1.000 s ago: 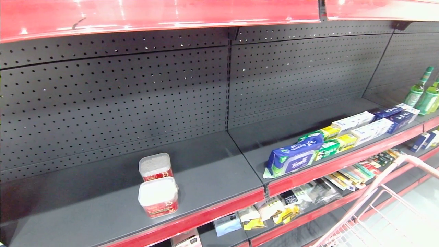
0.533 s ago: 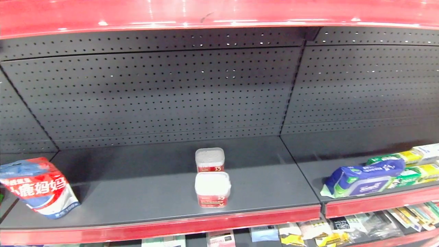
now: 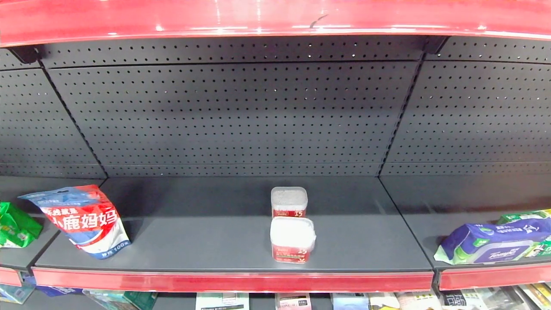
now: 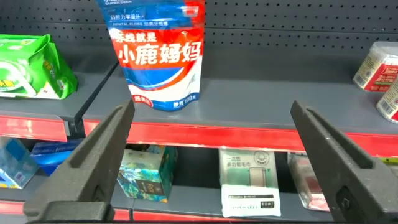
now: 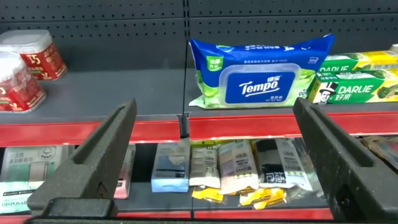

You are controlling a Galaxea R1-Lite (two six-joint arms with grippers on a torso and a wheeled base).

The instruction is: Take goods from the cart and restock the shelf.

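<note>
Black pegboard wall (image 3: 232,116) stands behind the grey shelf (image 3: 206,245) with its red front edge, and most of this shelf is bare. On the bay at the robot's right lies a blue pack of wet wipes (image 3: 490,243), flat and near the front edge. At the left of the middle bay a red, white and blue pouch (image 3: 86,221) stands upright, and a green pack (image 3: 15,226) lies beside it on the next bay. Near the middle, 2 small red jars with white lids stand 1 behind the other, the front jar (image 3: 292,239) close to the edge and the rear jar (image 3: 289,201) just behind it.

Below the shelf level, the left pincer (image 4: 214,180) faces the pouch and the right pincer (image 5: 217,177) faces the wipes. Both are spread wide and hold nothing.

During the last second the whole head view has turned to the left, away from the cart that stood at the right; the goods themselves have not moved. I judge that the robot now faces the bare middle bay with no goods in hand, so restocking here first needs a return to the cart.
</note>
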